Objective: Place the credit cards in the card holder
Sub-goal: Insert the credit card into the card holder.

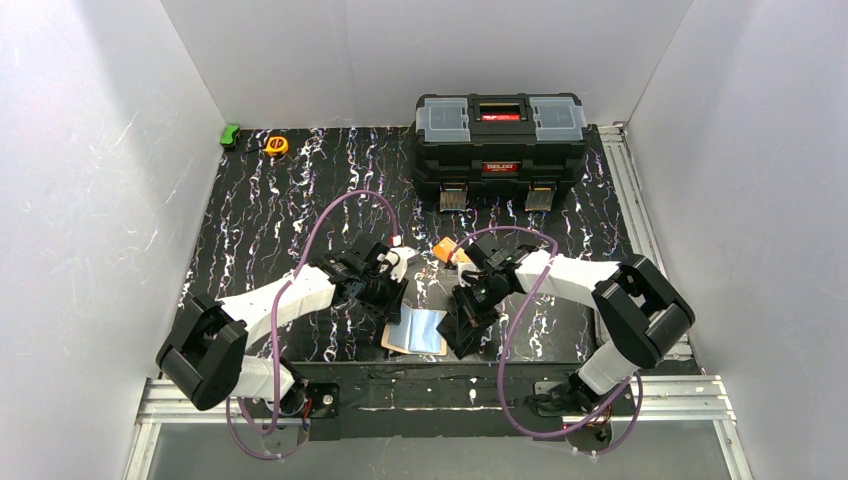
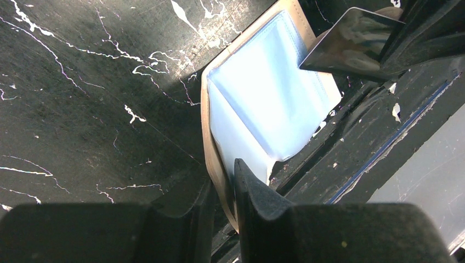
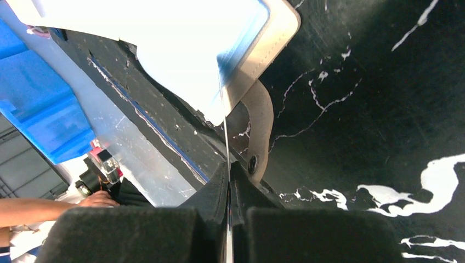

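**While the black card (image 2: 342,46) sits at the pocket mouth, no card shows as stowed**

Status: the card holder (image 2: 263,93) lies open with its pale blue lining up, at the near edge of the bench (image 1: 280,200), between the two grippers. The left gripper (image 2: 222,189) has its jaws narrowed on the cream rim of the card holder, steadying it. The right gripper (image 3: 227,167) has its jaws closed flat on the black card. The card is held tilted, with its leading corner at the lining. Whether it has entered a slot cannot be determined. The snap tab (image 3: 262,123) lies flat on the bench beside the card's edge.

Remaining: seat the black card fully and release it. Then collect the orange card (image 1: 445,249), which lies on the bench beyond the grippers, apart from the card holder.

Judged progress: first insertion under way; second card not started.
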